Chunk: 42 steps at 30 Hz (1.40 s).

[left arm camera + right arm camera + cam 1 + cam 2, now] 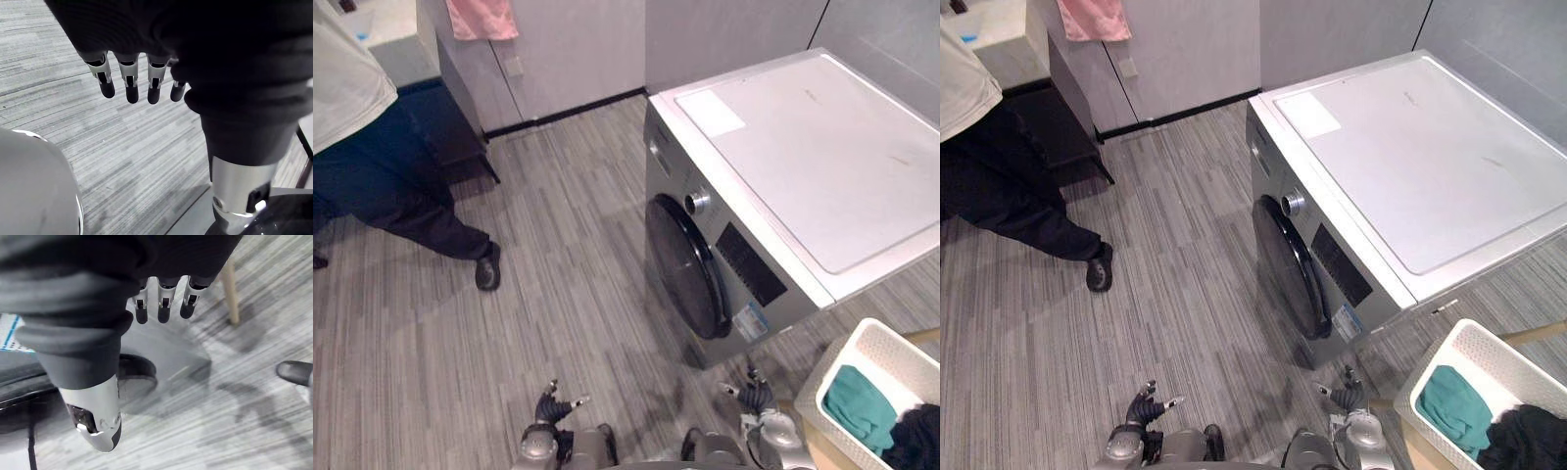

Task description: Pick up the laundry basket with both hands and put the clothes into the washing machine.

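Left hand (551,406): fingers slack, empty
Right hand (754,392): slack, empty
Laundry basket (842,364): near right, holding clothes (862,406)
Washing machine (803,157): door closed

White laundry basket (901,354), teal and black clothes (860,403) inside, washing machine (803,157) closed

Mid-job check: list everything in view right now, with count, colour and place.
washing machine: one, silver-grey with a white top, ahead on the right; its dark round door is shut
laundry basket: one, white, lower right, beside the machine
clothes: two, a teal piece and a black piece, in the basket
towel: one, pink, hanging far upper left
person: one, dark trousers, light top, on the left
floor: grey, striped
left hand: open, low over the floor
right hand: open, low by the machine's front
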Tool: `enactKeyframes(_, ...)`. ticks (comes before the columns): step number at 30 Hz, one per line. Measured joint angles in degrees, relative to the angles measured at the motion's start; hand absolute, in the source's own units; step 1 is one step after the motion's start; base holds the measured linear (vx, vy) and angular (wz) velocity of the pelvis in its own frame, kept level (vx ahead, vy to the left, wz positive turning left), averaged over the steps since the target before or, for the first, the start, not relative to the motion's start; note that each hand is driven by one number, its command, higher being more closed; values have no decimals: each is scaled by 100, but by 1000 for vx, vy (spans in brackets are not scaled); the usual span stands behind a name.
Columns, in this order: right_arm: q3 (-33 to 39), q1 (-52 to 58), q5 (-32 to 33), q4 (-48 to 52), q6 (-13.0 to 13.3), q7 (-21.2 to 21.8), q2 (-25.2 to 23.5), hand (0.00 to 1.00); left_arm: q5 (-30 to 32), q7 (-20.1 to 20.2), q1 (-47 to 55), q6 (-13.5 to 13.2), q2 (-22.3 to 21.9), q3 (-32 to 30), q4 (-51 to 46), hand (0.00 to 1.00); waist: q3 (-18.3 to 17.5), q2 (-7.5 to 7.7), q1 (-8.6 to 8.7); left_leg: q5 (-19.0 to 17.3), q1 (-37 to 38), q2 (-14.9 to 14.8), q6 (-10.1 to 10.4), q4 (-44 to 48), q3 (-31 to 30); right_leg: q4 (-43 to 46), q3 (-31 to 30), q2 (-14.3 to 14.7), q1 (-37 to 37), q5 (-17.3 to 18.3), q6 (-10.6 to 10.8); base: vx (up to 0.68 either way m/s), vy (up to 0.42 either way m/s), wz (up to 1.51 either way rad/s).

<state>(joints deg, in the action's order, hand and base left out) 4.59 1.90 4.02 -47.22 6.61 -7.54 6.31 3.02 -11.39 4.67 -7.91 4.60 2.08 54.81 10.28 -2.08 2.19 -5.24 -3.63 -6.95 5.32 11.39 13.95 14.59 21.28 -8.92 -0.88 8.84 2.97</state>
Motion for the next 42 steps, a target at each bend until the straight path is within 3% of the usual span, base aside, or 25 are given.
enactKeyframes(5, -54, 32, 2, 167, 18, 36, -179, 0, 189, 9, 32, 18, 115, -33, 23, 0, -16, 168, -7, 68, 279, 59, -90, -357, 91, -470, -122, 89, 252, -222, 86, 43, 51, -9)
enactKeyframes(11, -110, -257, 1, 778, 93, -8, -105, 0, 284, 10, 57, 8, 127, -34, 9, 0, -13, 143, -16, 413, 328, 126, -114, -773, 176, -657, -231, 109, 139, -432, 54, -58, 7, -8)
enactKeyframes(16, -109, -1024, 61, 823, 185, -61, 134, 0, 355, 14, 56, -18, 122, 13, -65, 0, 49, -28, -71, 565, 42, 156, -234, -901, -5, -624, -134, 116, -128, -520, 66, -166, 16, 16)
enactKeyframes(18, -103, -1475, 176, 818, 188, -202, 330, 0, 366, 13, 37, -31, 123, 14, -160, 0, 139, -163, -167, 736, -288, 207, -307, -900, -186, -514, -47, 68, -412, -558, 68, -193, 42, 37)
enactKeyframes(23, -96, -2577, 499, 771, 192, -272, 667, 0, 323, 7, 37, -30, 157, 6, -248, 0, 435, -413, -327, 882, -857, 237, -261, -850, -320, -183, 57, -35, -978, -544, 87, -204, 44, 23)
enactKeyframes(31, -119, -3995, 769, -46, 182, -656, 1330, 0, 103, 0, -159, -97, 178, 16, -257, 0, 951, -599, -333, 883, -1352, 317, -262, -928, -303, 11, -116, -114, -1555, -534, 61, -110, 22, 11)
enactKeyframes(35, -449, -4652, 961, -96, 176, -740, 1526, 0, -31, -37, -339, -211, 181, 105, -388, 0, 1119, -701, -502, 923, -1624, 324, -205, -923, -336, -1, -104, -113, -1793, -654, 18, -18, -7, 5)
enactKeyframes(38, -785, -4996, 1125, -51, 198, -858, 1377, 0, -103, -108, -374, -241, 166, 314, -447, 0, 1162, -731, -607, 1100, -1749, 331, -192, -894, -545, 47, 18, -105, -1856, -669, 3, 50, -42, 11)
enactKeyframes(42, -1017, -5079, 1729, 126, 239, -874, 816, 0, -136, -153, -520, -241, 162, 466, -465, 0, 1177, -750, -768, 1251, -1877, 330, -224, -694, -893, 310, 246, -116, -1864, -597, -44, 108, -69, 26)
